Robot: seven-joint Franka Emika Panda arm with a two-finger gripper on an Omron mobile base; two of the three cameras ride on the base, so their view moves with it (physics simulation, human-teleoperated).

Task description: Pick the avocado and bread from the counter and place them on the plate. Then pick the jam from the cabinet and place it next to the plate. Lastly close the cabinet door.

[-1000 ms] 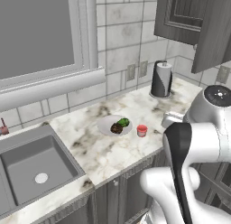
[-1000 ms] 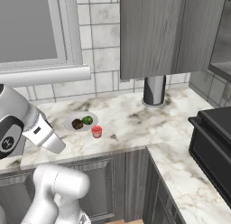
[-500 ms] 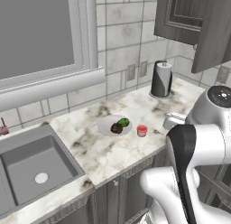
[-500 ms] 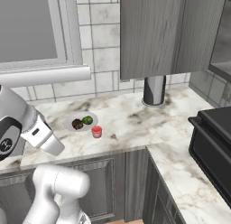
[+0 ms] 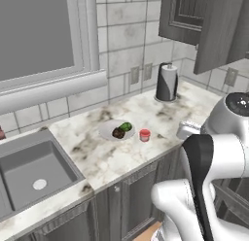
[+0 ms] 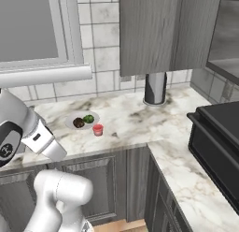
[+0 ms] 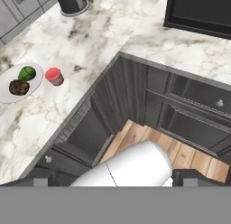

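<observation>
Glossy green avocado (image 7: 27, 73) and dark brown bread lump (image 7: 18, 87) already on white round plate (image 7: 9, 97), red jam jar (image 7: 54, 76) just beside it, all far ahead-left of released, empty claw. Left: shutting grey wood-grain cabinet door (image 5: 220, 31), above, open.

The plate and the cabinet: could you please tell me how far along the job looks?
Done: avocado and bread lie on the plate, and the jam stands beside it on the counter. In hand: nothing. Left: the cabinet door hangs open.
</observation>
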